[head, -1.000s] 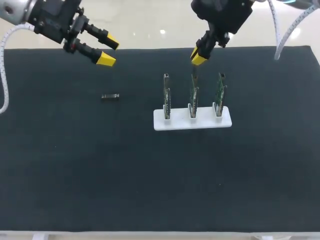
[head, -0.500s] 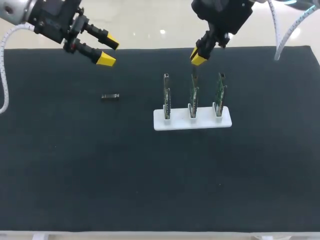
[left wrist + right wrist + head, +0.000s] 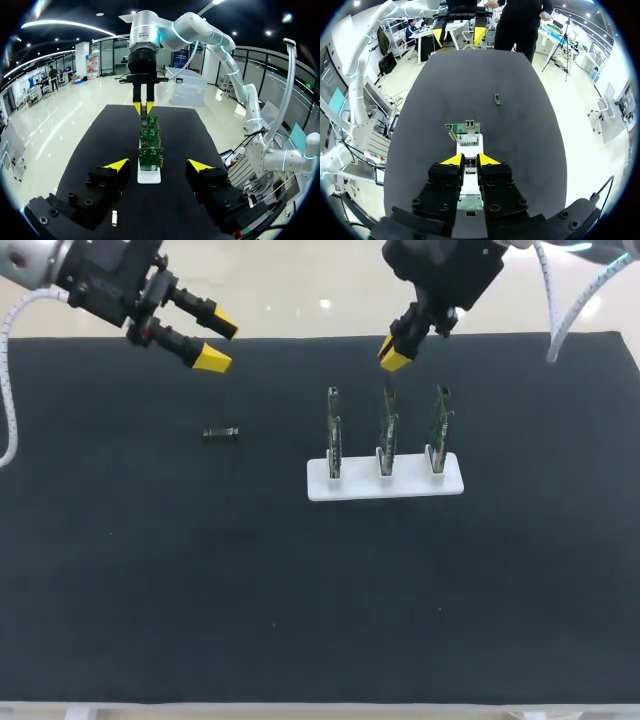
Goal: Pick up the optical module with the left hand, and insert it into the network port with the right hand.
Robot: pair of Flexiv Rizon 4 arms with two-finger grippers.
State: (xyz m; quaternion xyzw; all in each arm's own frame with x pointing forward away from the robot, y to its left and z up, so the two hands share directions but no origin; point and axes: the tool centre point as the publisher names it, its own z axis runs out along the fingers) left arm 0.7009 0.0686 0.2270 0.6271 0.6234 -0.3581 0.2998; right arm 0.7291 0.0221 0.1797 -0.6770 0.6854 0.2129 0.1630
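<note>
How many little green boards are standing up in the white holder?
3. All stand upright in the white holder: the left board, the middle board near the right gripper, and the right board. None looks hidden.

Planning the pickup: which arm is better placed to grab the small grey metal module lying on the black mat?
Left, probably. The open left hand hangs close to the small grey metal module, nothing between them. The right hand sits over the middle green circuit board, farther off.
</note>
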